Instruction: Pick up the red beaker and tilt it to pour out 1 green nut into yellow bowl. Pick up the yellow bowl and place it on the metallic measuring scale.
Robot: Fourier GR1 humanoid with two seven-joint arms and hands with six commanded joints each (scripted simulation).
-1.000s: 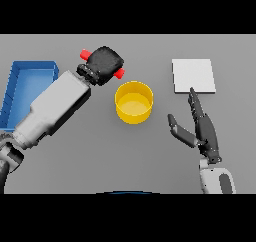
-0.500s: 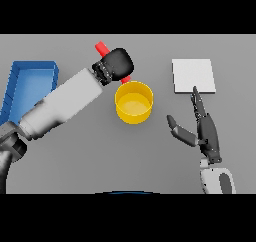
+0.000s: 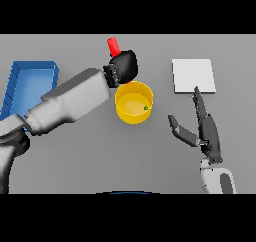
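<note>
My left hand [image 3: 124, 66] is shut on the red beaker [image 3: 114, 46], of which only one end shows above the dark fingers. The hand hangs over the far rim of the yellow bowl [image 3: 133, 114] in the middle of the table. A small green nut [image 3: 146, 107] lies inside the bowl near its right wall. The metallic measuring scale [image 3: 193, 75], a flat pale square, sits at the back right. My right hand [image 3: 206, 128] stands open just in front of the scale, right of the bowl, with straight fingers pointing away from me.
A blue tray [image 3: 31, 84] lies at the far left, partly behind my left forearm. My left arm crosses the table from the lower left toward the bowl.
My left hand has carried the red beaker rightward and over the bowl's far rim, tilting it. A green nut now lies in the bowl. The right hand has stayed still.
</note>
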